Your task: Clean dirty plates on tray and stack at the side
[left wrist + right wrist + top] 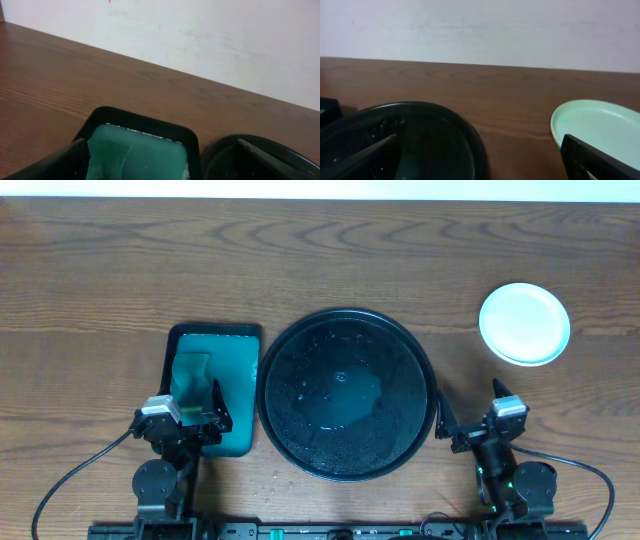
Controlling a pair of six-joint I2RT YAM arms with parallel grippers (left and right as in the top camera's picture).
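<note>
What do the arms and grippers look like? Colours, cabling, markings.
Both arms are black, with round joint housings near the base. The left gripper and right gripper each carry a silver-white block and black tapered jaws. A thin black cable loops outward from each base. Small green glints show on the right arm. No readable markings.

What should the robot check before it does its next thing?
1. No plates on the black tray: ok, only water drops show.
2. Plate stack is on the table, to the right of the tray: ok.
3. Top plate is clean: ok, no green smear shows.
4. Number of plates in the stack: cannot tell.
5. Sponge lies in the teal tray: ok.
6. Left end effector and right end effector are open and hold nothing: ok.
</note>
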